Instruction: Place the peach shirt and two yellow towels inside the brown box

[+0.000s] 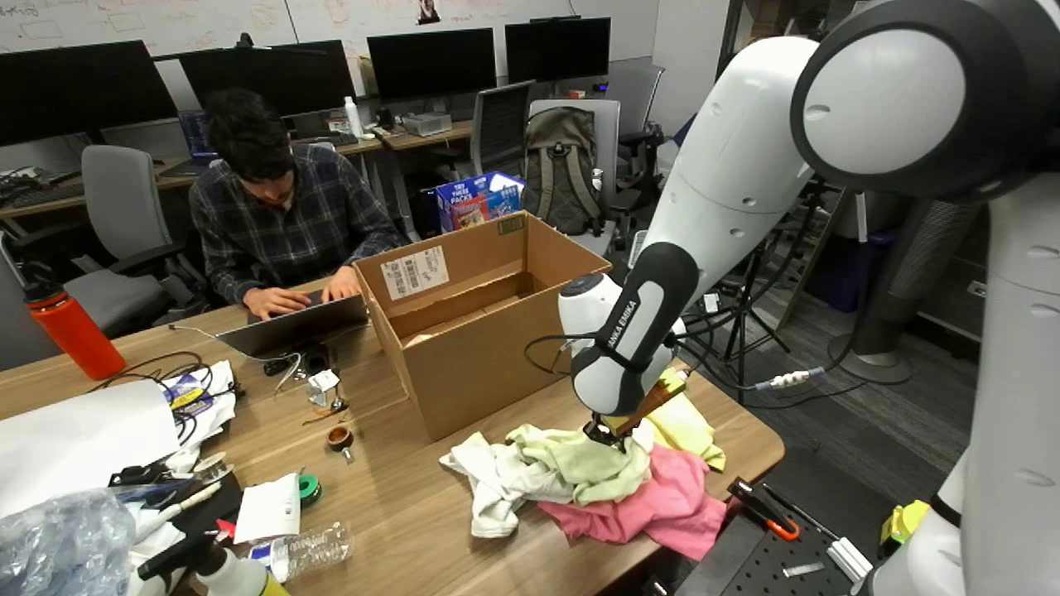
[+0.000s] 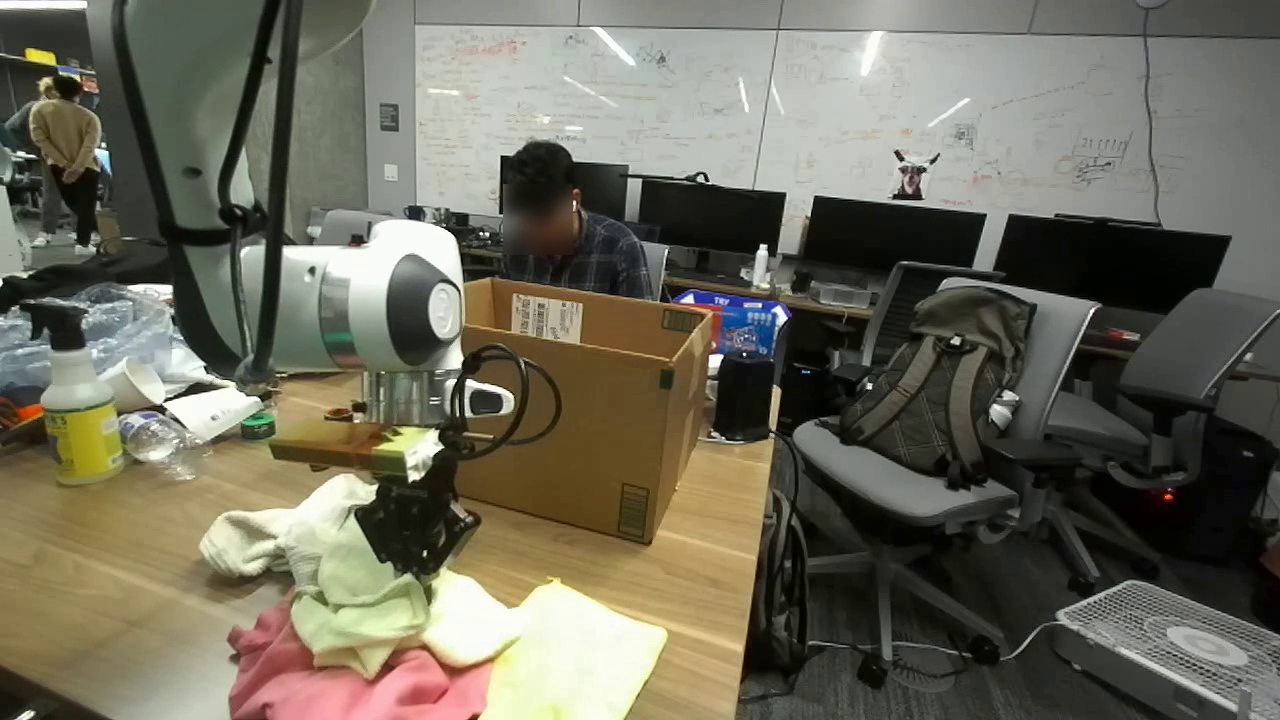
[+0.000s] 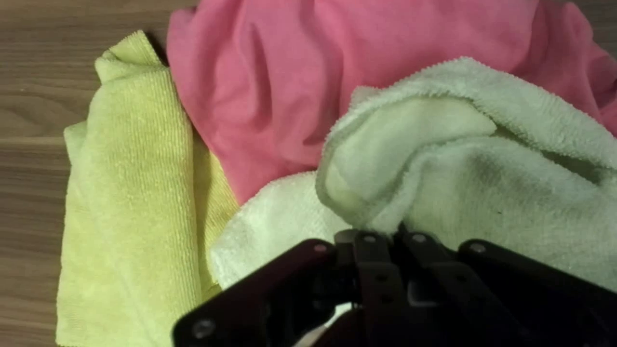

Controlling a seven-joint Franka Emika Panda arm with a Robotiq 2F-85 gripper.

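Above the black, screw-dotted gripper (image 3: 395, 235), the rounded white arm (image 1: 729, 157) carries black cables (image 2: 278, 190) and a dark band (image 1: 629, 314) marked EMIKA in white.

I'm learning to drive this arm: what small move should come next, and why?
Probably a small lift straight up: the gripper looks shut on a fold of the pale yellow-green cloth, which lies partly over the pink cloth, and the brown box stands taller.

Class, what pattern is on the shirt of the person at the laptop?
The shirt has a dark plaid pattern, showing best in an exterior view.
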